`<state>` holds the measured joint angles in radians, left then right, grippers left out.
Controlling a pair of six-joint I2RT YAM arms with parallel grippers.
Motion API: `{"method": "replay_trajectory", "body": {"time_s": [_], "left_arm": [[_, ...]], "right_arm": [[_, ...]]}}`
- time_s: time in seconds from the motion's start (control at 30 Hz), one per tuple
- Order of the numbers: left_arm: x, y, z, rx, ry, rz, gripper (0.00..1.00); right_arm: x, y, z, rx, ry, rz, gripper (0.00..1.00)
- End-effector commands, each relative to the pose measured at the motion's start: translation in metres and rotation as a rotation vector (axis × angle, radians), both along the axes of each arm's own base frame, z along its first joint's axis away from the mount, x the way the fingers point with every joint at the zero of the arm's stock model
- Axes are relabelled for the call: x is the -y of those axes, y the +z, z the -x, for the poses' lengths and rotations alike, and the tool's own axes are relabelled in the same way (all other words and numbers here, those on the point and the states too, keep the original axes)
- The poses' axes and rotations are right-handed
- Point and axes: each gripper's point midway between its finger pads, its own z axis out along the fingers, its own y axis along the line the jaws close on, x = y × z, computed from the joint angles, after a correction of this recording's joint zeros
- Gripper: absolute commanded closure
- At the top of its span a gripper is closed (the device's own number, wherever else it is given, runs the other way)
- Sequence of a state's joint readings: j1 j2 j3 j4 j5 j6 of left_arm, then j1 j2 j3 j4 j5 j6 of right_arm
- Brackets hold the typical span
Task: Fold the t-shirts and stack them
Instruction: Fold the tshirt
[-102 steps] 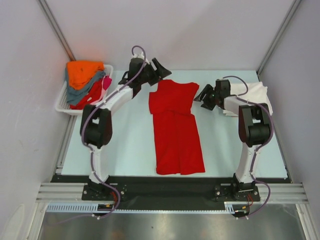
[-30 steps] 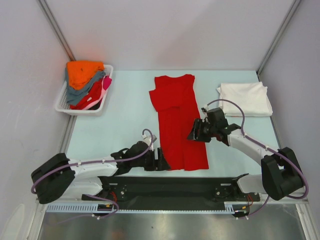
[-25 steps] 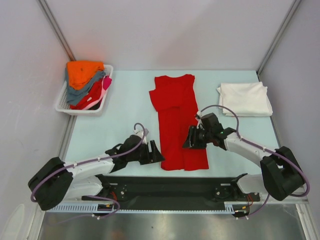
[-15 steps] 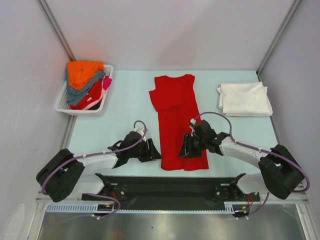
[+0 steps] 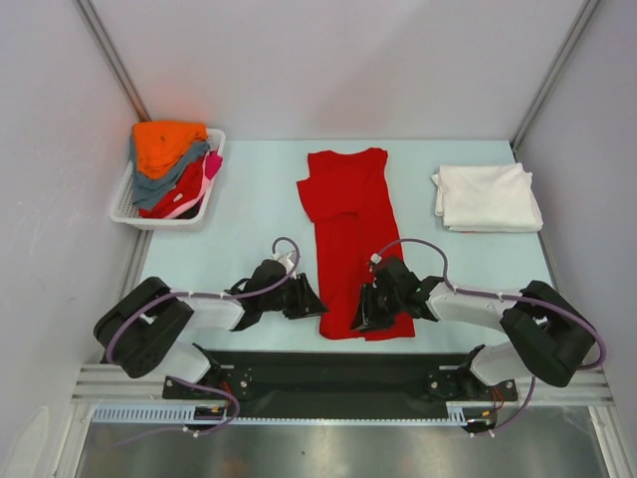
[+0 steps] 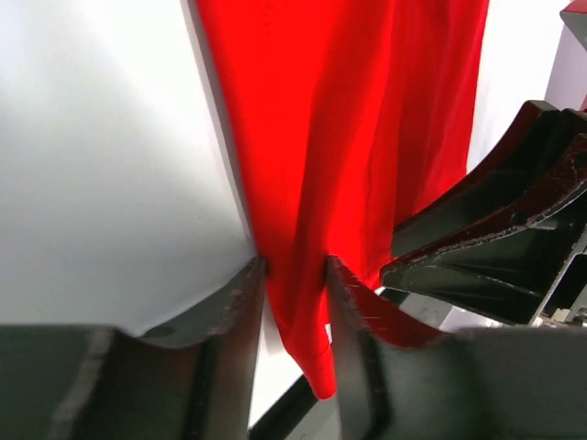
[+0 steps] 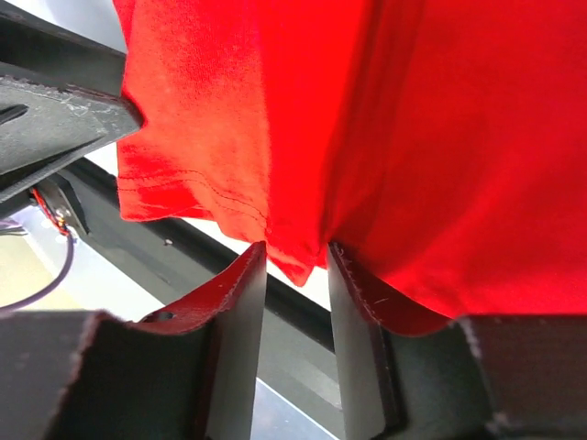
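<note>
White plastic mesh basket at far left holds orange, grey-teal & red/pink-trim cloth shirts. Left hand pinches near-left hem of plain bright red cloth t-shirt, laid lengthwise mid-surface. Right hand pinches middle of near hem. Folded cream-white cloth t-shirt lies far right.

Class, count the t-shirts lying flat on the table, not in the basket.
2: the red t-shirt mid-table, the folded cream t-shirt at far right. More are heaped in the basket.
</note>
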<state>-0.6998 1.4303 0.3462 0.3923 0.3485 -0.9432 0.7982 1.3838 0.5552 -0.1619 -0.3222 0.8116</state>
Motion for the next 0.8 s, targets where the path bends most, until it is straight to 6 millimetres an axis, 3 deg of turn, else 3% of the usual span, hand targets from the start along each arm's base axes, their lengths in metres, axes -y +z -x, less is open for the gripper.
{"method": "replay_trajectory", "body": {"time_s": [0.0, 0.13, 0.3, 0.47, 0.57, 0.77], "left_arm": [[-0.007, -0.014, 0.000, -0.013, 0.014, -0.036, 0.63], [-0.007, -0.014, -0.002, -0.004, 0.025, -0.035, 0.71], [-0.010, -0.014, -0.004, 0.007, 0.037, -0.053, 0.79], [-0.017, -0.015, -0.005, 0.021, 0.043, -0.094, 0.78], [-0.019, -0.014, -0.005, 0.029, 0.045, -0.105, 0.73], [-0.021, -0.012, -0.006, 0.040, 0.045, -0.113, 0.64]], "right_arm": [[-0.009, -0.005, 0.000, -0.008, -0.016, -0.019, 0.64], [-0.012, 0.000, 0.001, -0.002, -0.014, -0.025, 0.72], [-0.004, 0.010, 0.002, 0.012, -0.022, 0.003, 0.95], [0.003, 0.032, 0.001, 0.061, -0.018, -0.007, 0.95], [0.011, 0.037, 0.003, 0.060, -0.020, -0.001, 0.95], [0.026, 0.028, 0.007, 0.034, -0.035, 0.027, 0.98]]}}
